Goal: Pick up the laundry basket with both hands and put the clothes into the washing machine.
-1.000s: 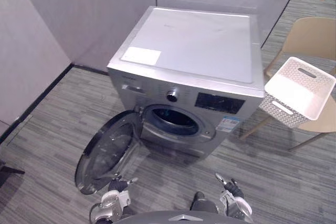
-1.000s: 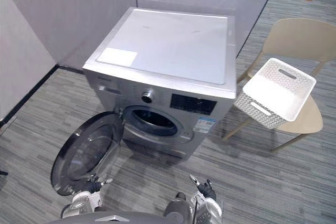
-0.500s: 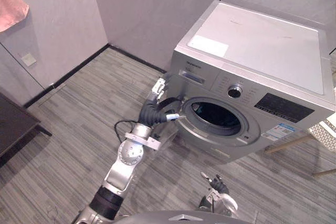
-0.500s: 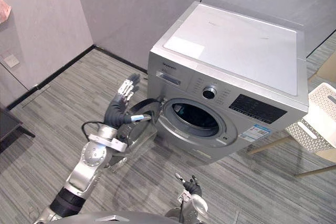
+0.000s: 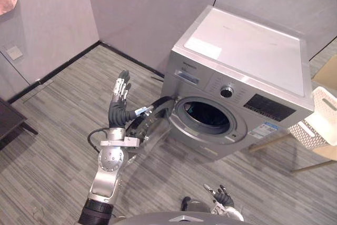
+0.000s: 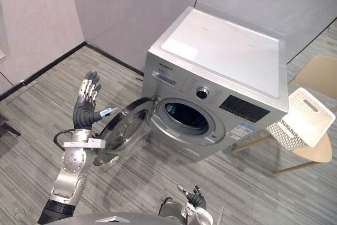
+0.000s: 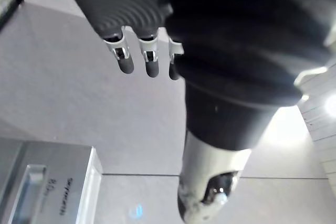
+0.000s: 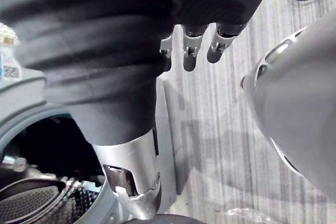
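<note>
Grey plank floor (image 5: pixel 58 114), grey walls (image 5: pixel 147 14), washing machine (image 5: pixel 247 56); left robot hand (image 5: pixel 118 106), right robot hand (image 5: pixel 224 198) both spread.

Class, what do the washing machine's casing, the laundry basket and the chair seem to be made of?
Washing machine: probably painted sheet metal, smooth silver-grey satin sheen.
Laundry basket: likely moulded white plastic, walls pierced by regular holes.
Chair: pale beige matt shell, wood or plastic; cannot tell.

The washing machine (image 6: pixel 221 51) looks smooth silver metal, its door (image 6: pixel 124 130) glossy, the basket (image 6: pixel 300 125) white perforated plastic.
</note>
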Motion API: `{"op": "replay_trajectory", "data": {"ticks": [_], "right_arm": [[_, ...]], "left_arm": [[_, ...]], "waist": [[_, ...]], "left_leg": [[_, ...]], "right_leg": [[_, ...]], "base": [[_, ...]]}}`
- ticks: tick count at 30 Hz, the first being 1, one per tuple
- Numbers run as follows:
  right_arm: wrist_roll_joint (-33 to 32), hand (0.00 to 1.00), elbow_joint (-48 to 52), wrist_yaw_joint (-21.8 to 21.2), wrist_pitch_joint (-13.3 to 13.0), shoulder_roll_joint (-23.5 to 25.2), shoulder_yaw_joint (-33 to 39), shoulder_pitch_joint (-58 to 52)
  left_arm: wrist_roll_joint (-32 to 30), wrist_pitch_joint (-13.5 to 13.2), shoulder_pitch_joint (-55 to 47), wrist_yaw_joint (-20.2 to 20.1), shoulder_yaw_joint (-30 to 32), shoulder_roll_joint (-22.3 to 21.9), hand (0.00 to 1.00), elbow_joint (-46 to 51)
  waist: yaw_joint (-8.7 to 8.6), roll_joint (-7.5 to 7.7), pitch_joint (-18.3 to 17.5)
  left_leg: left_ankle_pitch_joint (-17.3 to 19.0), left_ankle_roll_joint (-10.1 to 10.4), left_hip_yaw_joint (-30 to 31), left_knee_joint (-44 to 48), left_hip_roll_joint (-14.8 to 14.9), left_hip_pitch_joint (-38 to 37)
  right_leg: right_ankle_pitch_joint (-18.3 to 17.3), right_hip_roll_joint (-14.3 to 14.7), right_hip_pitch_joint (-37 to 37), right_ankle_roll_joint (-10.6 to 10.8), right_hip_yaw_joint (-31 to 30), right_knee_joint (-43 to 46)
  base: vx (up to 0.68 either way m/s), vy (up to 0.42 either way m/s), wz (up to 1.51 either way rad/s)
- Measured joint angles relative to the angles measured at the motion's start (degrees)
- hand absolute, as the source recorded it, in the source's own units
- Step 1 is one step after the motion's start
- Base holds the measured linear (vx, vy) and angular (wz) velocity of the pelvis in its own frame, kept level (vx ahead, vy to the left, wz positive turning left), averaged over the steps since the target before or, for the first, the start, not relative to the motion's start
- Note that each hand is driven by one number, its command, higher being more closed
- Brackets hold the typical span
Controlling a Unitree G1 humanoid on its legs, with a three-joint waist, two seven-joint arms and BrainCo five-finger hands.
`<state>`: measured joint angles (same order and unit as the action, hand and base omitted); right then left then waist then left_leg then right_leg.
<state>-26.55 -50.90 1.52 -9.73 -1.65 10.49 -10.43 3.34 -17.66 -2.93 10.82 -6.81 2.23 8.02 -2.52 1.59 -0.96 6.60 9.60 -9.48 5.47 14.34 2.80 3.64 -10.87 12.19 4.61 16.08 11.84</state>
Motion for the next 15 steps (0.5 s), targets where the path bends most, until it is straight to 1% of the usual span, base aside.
{"op": "replay_trajectory", "data": {"ticks": [2,3,6,7,9,10,11,12,13,14,15], "right_arm": [[0.0,0.0,-1.1,-0.1,0.1,0.0,0.9,-0.1],[0.0,0.0,-1.8,0.0,0.2,-0.3,1.7,0.3],[0.4,0.0,-1.7,0.0,0.3,-1.3,1.7,0.5],[1.2,0.0,-1.6,0.0,0.2,-1.6,1.6,0.5],[2.0,0.0,-1.2,-0.2,0.2,-1.2,1.5,0.5],[2.2,0.0,-1.1,-0.3,0.2,-0.6,1.4,0.2],[2.2,0.0,-0.5,-1.0,0.3,-0.3,1.4,-0.1],[2.2,0.0,0.2,-1.4,0.4,-0.2,1.4,-0.4],[2.2,0.0,1.1,-2.2,0.3,-0.2,1.3,-0.6],[2.2,0.0,1.2,-2.5,0.2,-0.3,0.4,-0.4],[2.2,0.0,1.2,-2.6,0.2,-0.3,-0.1,-0.4]], "left_arm": [[-0.2,0.9,0.0,1.7,4.3,-0.1,0.0,-0.6],[-0.2,1.2,-0.2,1.9,6.5,-0.1,0.0,-1.7],[-0.2,1.9,-1.1,3.1,8.5,-0.2,0.0,-3.2],[-0.2,1.9,-1.3,3.4,8.8,-0.2,0.0,-3.8],[-1.3,2.2,-1.2,3.8,10.8,0.0,0.0,-5.5],[-2.3,2.4,-1.2,3.9,13.3,0.1,0.0,-7.1],[-3.3,2.9,-0.7,4.3,16.4,0.1,0.0,-9.2],[-3.7,3.0,0.0,4.9,18.1,0.2,0.0,-10.6],[-4.1,3.6,2.1,6.2,20.9,1.1,0.0,-13.9],[-6.0,4.3,4.7,8.3,23.5,3.0,0.0,-17.6],[-6.8,4.6,6.6,9.1,24.7,4.2,0.0,-19.7]], "waist": [[0.54,0.68,-0.1],[0.77,0.57,-0.1],[0.51,0.31,-0.3],[0.61,0.55,-0.4],[0.48,1.1,-0.5],[0.32,1.46,-0.6],[0.1,1.41,-0.5],[-0.08,1.61,-0.3],[-0.26,1.92,0.2],[-0.38,2.52,0.7],[-0.42,3.39,1.2]], "left_leg": [[-0.8,0.9,-0.4,-0.7,-0.1,0.1],[-1.3,1.0,-0.8,-0.9,0.2,0.2],[-2.6,0.7,-1.8,-2.7,0.3,-0.6],[-3.0,1.0,-2.1,-3.3,0.2,-0.9],[-3.4,0.9,-2.8,-4.0,0.1,-0.9],[-3.6,0.7,-3.3,-4.5,0.1,-0.8],[-3.8,0.5,-3.8,-4.8,0.0,-0.2],[-4.0,0.5,-4.0,-4.8,0.1,0.3],[-4.5,0.6,-4.6,-5.0,0.1,1.4],[-5.0,1.0,-5.4,-5.6,0.1,2.7],[-5.4,1.3,-5.8,-5.9,0.1,3.1]], "right_leg": [[0.2,1.5,-4.4,0.4,0.4,-10.4],[1.7,2.0,-5.2,2.0,0.2,-13.1],[3.1,2.6,-6.2,1.5,0.2,-15.3],[3.8,2.7,-6.3,1.1,0.0,-16.1],[4.0,2.7,-5.8,0.6,-0.3,-16.4],[3.9,2.7,-5.3,0.6,-0.8,-16.5],[4.1,2.8,-4.1,0.4,-1.3,-16.5],[4.3,2.8,-3.5,0.3,-1.4,-16.5],[4.7,2.8,-1.9,0.0,-2.0,-16.5],[5.2,3.0,0.4,0.6,-3.4,-16.5],[5.5,3.2,1.3,0.7,-3.9,-16.5]], "base": [[-0.04,-0.149,-0.08],[-0.08,-0.139,-0.14],[-0.08,-0.063,0.0],[-0.1,-0.027,-0.09],[-0.1,-0.019,-0.12],[-0.1,-0.021,-0.18],[-0.09,-0.023,-0.19],[-0.09,-0.026,-0.22],[-0.1,-0.026,-0.29],[-0.11,-0.035,-0.33],[-0.1,-0.036,-0.4]]}}
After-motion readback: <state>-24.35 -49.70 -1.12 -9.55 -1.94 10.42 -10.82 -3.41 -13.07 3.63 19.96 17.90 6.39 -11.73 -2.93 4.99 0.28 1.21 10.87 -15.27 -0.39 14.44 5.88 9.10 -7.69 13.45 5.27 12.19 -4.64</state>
